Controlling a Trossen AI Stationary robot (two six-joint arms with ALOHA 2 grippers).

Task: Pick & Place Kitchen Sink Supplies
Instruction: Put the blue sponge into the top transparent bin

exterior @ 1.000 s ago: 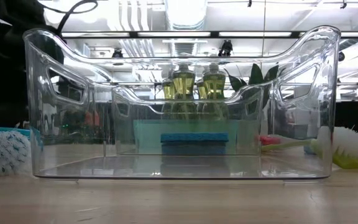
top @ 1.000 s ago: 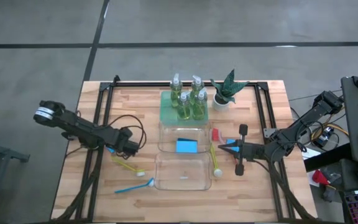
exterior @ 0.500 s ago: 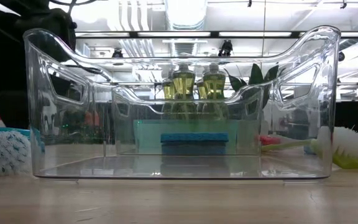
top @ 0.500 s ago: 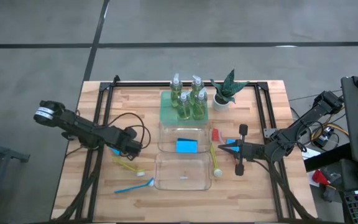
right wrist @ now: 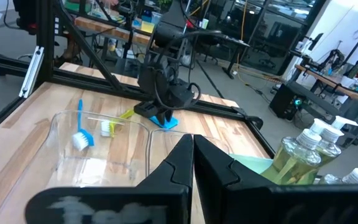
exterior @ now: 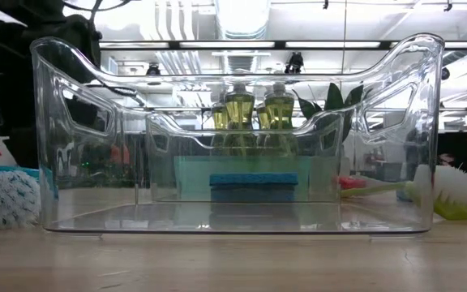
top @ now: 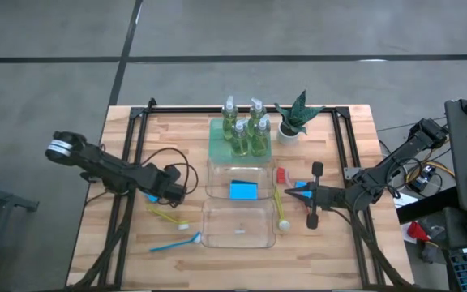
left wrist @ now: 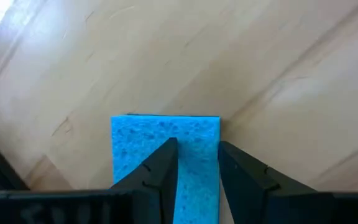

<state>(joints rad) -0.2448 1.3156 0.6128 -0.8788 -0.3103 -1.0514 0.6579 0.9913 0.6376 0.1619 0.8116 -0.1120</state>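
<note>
Both arms reach toward the middle of the table, one hand part-open, the other shut.

The left arm stretches in from the table's left edge, its left hand [top: 171, 191] down near the surface, fingers [left wrist: 160, 168] part-open just above a blue sponge [left wrist: 165, 140]. The right arm comes in from the right edge, elbow raised outward, its right hand [top: 289, 192] pointing toward the centre with both fingers [right wrist: 182, 158] pressed together, holding nothing.
</note>
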